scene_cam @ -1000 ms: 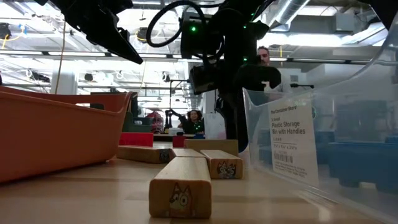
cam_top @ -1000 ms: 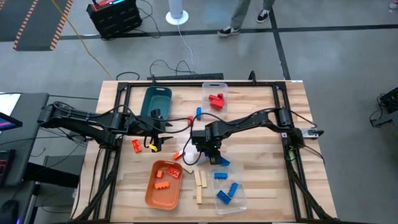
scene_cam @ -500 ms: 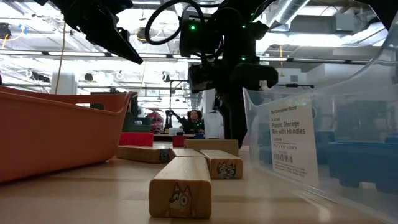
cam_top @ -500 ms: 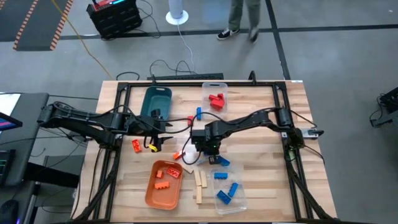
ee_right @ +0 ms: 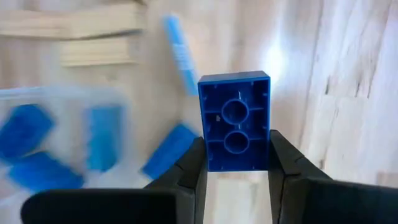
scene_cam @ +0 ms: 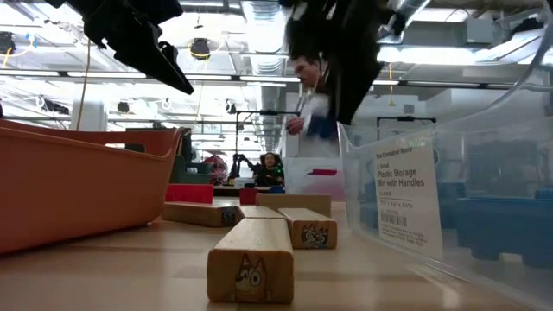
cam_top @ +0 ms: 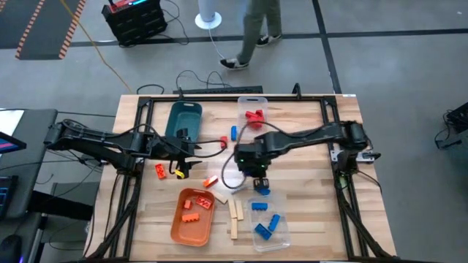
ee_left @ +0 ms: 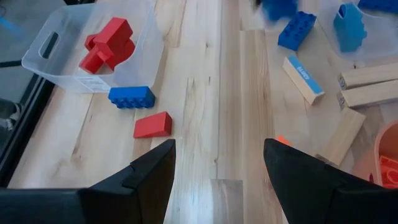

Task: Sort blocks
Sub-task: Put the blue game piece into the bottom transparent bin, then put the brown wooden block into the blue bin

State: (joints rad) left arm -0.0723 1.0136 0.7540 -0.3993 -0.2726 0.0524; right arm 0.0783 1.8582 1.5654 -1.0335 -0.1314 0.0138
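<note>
Left end effector (cam_top: 178, 166): fingers spread, empty, idle well left of the clear bin (cam_top: 285, 235).
Right end effector (ee_right: 235, 163): pinching a blue brick (ee_right: 234, 121), long axis along the fingers.
Bin: just below-right of the held brick; right arm nearer.

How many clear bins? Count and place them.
2: the far bin, by the table's back edge, holds red blocks; the near bin, by the front edge, holds blue blocks.

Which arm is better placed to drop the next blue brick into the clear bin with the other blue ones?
Right. The right gripper already clamps a blue brick, close to the clear bin of blue bricks. The left gripper is open and empty, over bare table farther away.
</note>
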